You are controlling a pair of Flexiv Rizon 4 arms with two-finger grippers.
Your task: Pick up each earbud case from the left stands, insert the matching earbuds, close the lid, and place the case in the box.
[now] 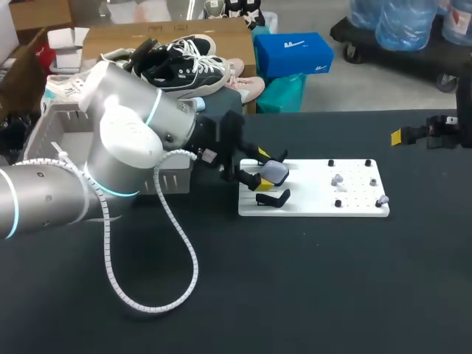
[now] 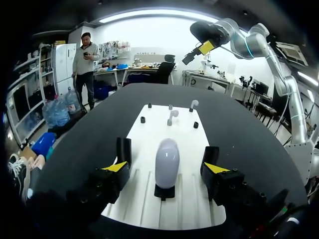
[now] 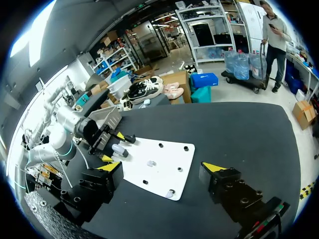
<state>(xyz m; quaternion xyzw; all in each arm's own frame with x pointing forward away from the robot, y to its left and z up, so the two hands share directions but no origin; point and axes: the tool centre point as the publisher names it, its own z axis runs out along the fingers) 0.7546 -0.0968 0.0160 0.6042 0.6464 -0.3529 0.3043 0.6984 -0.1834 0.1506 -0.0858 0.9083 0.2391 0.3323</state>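
Yellow fingertips of the left hand stand spread to either side of the pale lilac earbud case, neither pad touching it, with the hand roughly centred on the case. The case sits upright, its lid apparently shut, in a small black stand at the end of the white board nearest the hand. The step in hand is judged to be the pickup of this case. A good grasp calls for closing evenly on two opposite sides, a little above the stand so the fingers clear its cradle, then lifting straight up. The rounded, smooth shell is likely to slip if pinched near its top or off-centre. Further along the board, two grey earbuds perch on pegs. The right hand, likewise spread and holding nothing, hangs over the black desk, well apart from the board. The grey box stands at the desk's left edge.
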